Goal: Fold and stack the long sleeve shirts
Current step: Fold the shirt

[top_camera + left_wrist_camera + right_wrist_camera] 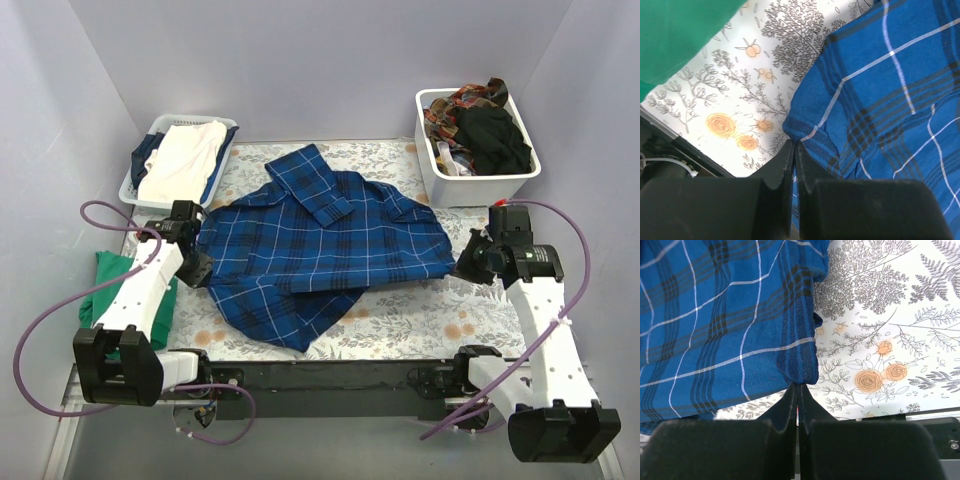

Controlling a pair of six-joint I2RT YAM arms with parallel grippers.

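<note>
The plaid shirt lies mid-worktop on the floral cloth; the left gripper pinches its left edge and the right gripper its right edge (both clamped tight), probably to stretch it flat for folding.
</note>
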